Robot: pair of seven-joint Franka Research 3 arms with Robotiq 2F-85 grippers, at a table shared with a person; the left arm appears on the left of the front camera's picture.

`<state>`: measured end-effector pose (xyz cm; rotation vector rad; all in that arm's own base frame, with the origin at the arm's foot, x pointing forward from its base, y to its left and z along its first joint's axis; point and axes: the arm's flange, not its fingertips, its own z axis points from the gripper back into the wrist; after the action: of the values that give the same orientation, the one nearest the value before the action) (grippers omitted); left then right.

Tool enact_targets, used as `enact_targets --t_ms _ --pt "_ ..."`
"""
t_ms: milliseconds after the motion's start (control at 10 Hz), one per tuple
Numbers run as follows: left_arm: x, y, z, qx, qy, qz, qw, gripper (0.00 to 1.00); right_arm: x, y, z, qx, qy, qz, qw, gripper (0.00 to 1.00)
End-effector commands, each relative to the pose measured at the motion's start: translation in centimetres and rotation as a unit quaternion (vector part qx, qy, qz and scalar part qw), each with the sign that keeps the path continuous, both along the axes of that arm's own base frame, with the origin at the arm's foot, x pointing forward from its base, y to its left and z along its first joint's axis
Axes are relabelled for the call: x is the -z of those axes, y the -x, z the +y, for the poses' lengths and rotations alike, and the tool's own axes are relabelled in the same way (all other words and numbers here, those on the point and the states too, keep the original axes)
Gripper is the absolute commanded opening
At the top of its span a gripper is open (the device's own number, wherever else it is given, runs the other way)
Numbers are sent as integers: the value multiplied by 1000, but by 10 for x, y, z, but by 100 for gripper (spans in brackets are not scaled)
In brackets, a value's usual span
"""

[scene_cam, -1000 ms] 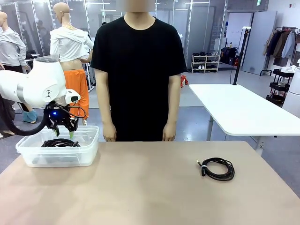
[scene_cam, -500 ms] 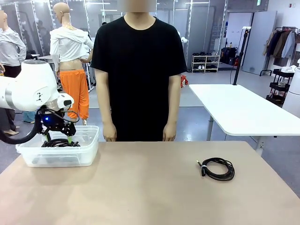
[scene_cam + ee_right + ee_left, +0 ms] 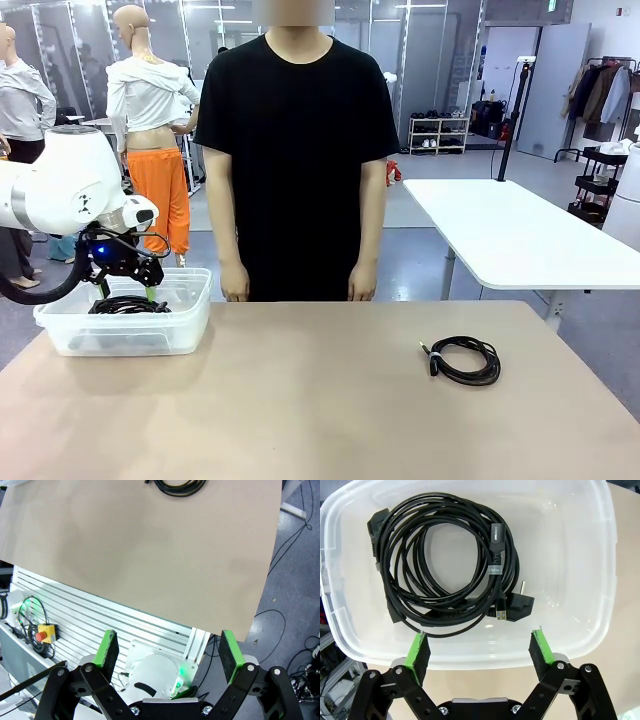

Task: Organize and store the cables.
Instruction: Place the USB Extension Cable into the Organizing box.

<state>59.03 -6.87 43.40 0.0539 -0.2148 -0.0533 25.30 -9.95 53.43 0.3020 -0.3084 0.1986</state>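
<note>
Gripper on my left arm [image 3: 126,291] hangs just above the clear plastic bin [image 3: 190,318] at the left end of the tan table [image 3: 330,400], its jaws spread wide and holding nothing; in the left wrist view the same gripper [image 3: 480,649] shows both green pads apart over the bin's near rim [image 3: 470,657]. My right gripper [image 3: 167,655] is likewise wide open and empty, held off the table's near edge and looking down at the tabletop [image 3: 150,555]. A person in a black shirt [image 3: 295,150] stands at the far side of the table, both arms hanging, hands near the table edge. Inside the bin lie the coiled black cables [image 3: 442,567], wound into a loose round bundle with plug ends resting on its floor. One more coiled cable [image 3: 463,359] lies on the bare table to the right, well apart from the bin, and its edge shows at the top of the right wrist view [image 3: 180,486].
</note>
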Motion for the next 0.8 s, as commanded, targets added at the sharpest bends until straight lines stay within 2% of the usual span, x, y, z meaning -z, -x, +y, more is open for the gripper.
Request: enact_targets --t_ms 0,100,200,300,500,600,700 --pt "1 -5 1 3 -9 3 1000 100 0 0 1 3 -3 1 1000 100" --pt "0 0 0 0 0 0 1000 100 0 0 1 3 -3 1 1000 100" --pt "-24 -10 -24 -3 0 -53 999 100 0 0 1 3 -3 1 1000 100" --pt "-50 -3 -32 56 26 -53 997 100 0 0 1 3 -3 1 1000 100" --pt "-86 40 -22 153 74 -26 985 100 0 0 1 3 -3 1 1000 100" --pt "-104 71 -8 230 97 -30 968 100 0 0 1 3 -3 1 1000 100" --pt "-115 94 6 273 117 -26 954 100 0 0 1 3 -3 1 1000 100"
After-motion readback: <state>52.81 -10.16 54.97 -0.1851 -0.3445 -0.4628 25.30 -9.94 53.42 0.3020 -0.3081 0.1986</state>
